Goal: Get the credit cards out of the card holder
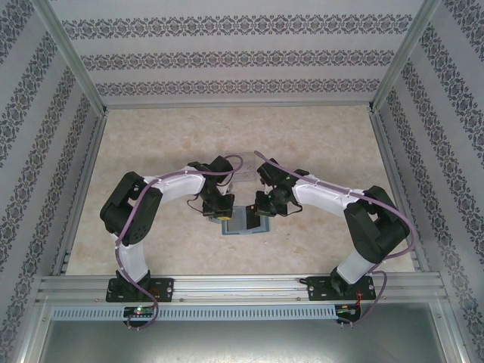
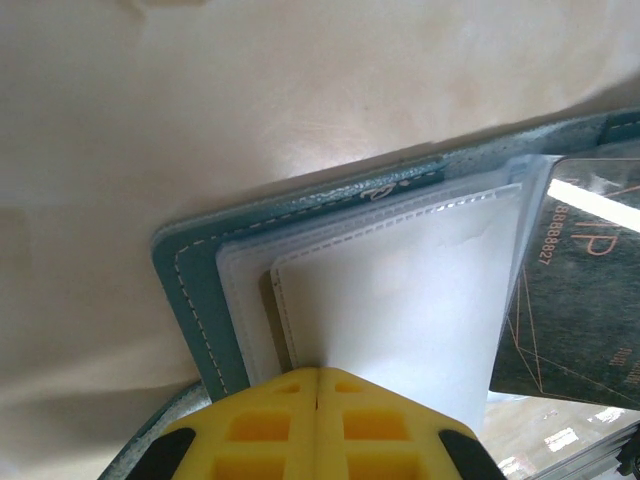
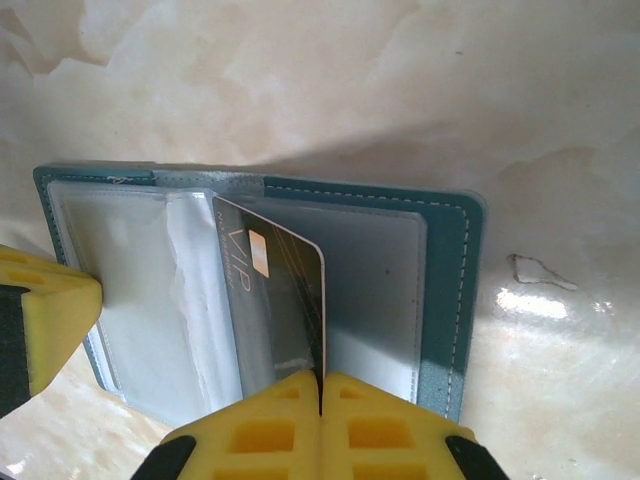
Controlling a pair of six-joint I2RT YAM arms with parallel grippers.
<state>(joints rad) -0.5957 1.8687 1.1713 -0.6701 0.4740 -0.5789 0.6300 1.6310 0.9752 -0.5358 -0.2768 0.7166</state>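
Evidently the task was only at its first part; the card holder lay open on the surface, between the two hands, with its pale pockets facing up; the left hand was closed on the near edge of a milky pocket leaf, which, as I judged, pinned the card holder in place; the right hand was closed on the near edge of the dark card, the one with "VIP" printed on it; this card stood tilted up from the middle of the card holder, close to the fold; I could not tell whether its far end was already free of the pocket; I judged that no card was fully out yet; what remained, it seemed, was to draw the dark card clear, lay it beside the card holder, then repeat this for any other; whether a pale card sat inside the milky pockets was too unclear to say.
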